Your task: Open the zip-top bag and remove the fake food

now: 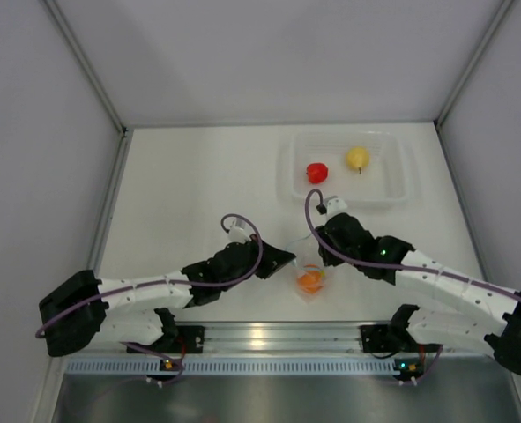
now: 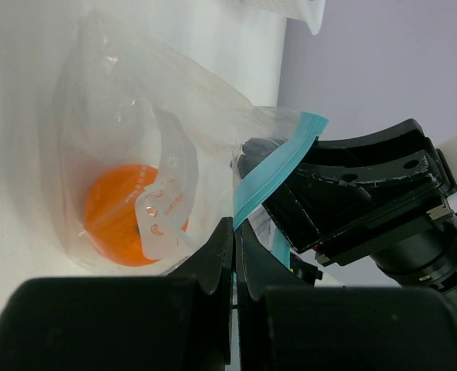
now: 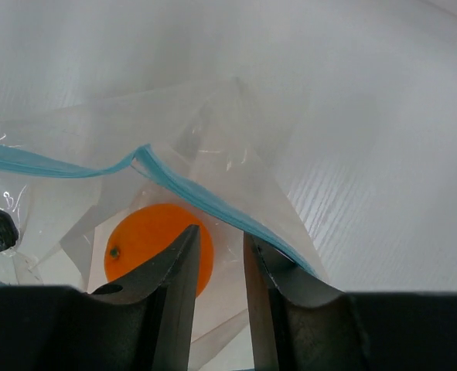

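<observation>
My left gripper (image 2: 234,232) is clamped tight on the small clear crinkly zip-top bag (image 2: 120,108); my right gripper (image 3: 216,236), jaws narrowly parted, hovers at its mouth, round orange plastic fruit (image 3: 147,239) inside.

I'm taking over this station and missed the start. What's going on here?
The left gripper is clamped on the zip-top bag beside its blue zip strip. The right gripper, jaws a little apart, is at the bag's open mouth and aimed at the orange fruit, the only fruit inside. The red fruit and yellow pear lie in the clear tray, so one piece is left to remove.
</observation>
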